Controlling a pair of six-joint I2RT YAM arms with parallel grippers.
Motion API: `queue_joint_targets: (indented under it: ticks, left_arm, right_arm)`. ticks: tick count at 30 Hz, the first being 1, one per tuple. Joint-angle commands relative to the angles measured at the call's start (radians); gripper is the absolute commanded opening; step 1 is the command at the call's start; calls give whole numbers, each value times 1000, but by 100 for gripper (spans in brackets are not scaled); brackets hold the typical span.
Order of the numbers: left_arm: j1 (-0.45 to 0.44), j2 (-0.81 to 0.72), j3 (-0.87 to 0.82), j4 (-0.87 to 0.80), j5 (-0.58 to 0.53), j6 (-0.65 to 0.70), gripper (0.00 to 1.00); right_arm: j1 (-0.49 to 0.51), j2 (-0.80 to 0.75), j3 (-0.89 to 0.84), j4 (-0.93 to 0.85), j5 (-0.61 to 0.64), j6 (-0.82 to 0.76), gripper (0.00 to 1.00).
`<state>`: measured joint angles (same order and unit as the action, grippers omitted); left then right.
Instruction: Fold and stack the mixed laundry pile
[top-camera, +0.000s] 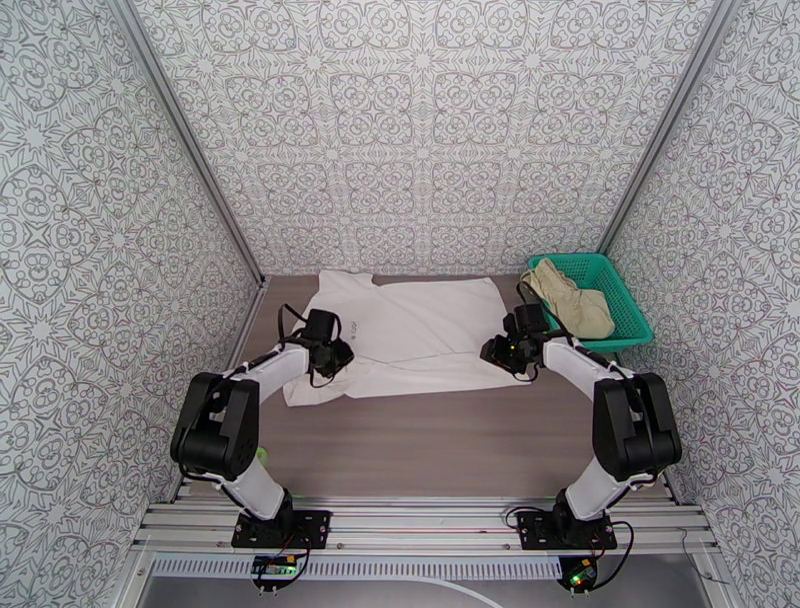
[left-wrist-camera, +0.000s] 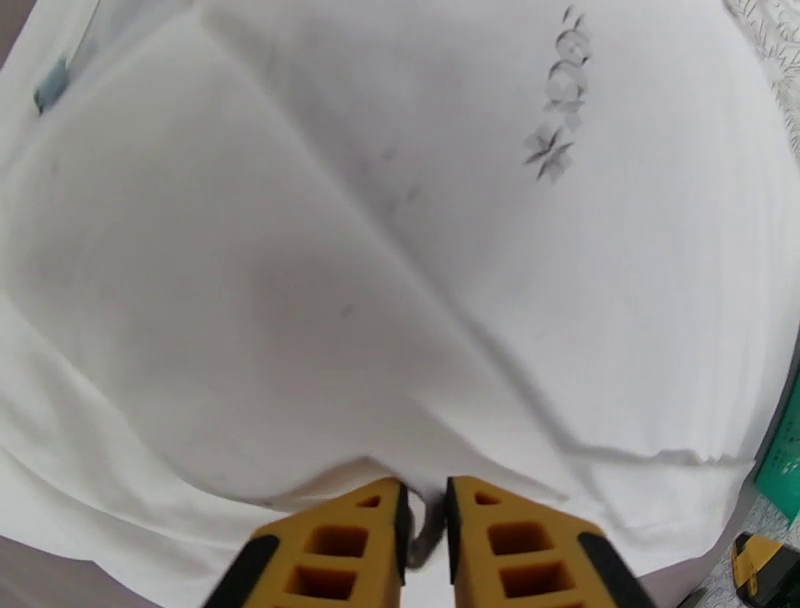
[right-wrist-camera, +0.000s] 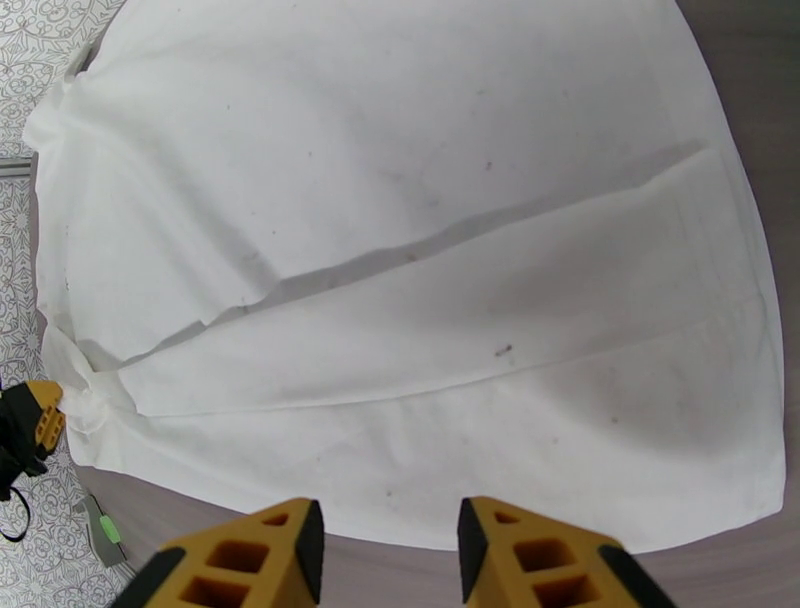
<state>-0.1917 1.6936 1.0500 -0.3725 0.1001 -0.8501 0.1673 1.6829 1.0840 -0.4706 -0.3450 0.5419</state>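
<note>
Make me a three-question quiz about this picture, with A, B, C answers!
1. Where are the shorts?
A. in the basket
B. on the shirt
C. under an arm

2. What colour is the basket?
A. red
B. green
C. blue

3. What is the left gripper doing?
A. pinching the shirt
B. hanging wide open
C. holding the shorts

Answers:
1 A: the beige shorts lie bunched inside the basket at the table's far right.
2 B: its mesh sides are bright green.
3 A: its yellow fingers are nearly together, with a bit of white shirt squeezed between them.
</note>
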Motion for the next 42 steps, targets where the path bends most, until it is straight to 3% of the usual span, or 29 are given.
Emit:
queue_joint_targets:
  ticks: [1,3,13,14,16,17,24,30,35,42]
  left_arm:
    - [4,48,81,0,-17,60,5]
    - [5,77,119,-3,-12,79,0]
    - [15,252,313,-13,-6,184,0]
    - [18,267,330,-24,-8,194,8]
    - [20,283,356,-49,-30,206,39]
    - [22,283,357,-53,-48,212,47]
    - [57,176,370,-118,-117,283,69]
    - [80,-104,151,-234,-160,298,79]
    - [146,-308,-126,-240,-66,225,80]
    - [231,-384,-320,-180,14,130,86]
  right_arm:
    - [-5,11,11,7,2,-5,42]
    - [-5,17,19,7,0,-5,43]
    - [-6,23,35,-5,3,-9,42]
    - [-6,22,36,-8,3,-12,43]
    - [-6,20,37,-21,10,-18,43]
    - [-8,15,36,-28,18,-22,44]
    - [-32,-10,29,-60,37,-32,44]
    - [-83,-71,-41,-129,79,-41,47]
    - [-171,-147,-154,-121,22,15,52]
    - [-250,-169,-257,25,-82,213,63]
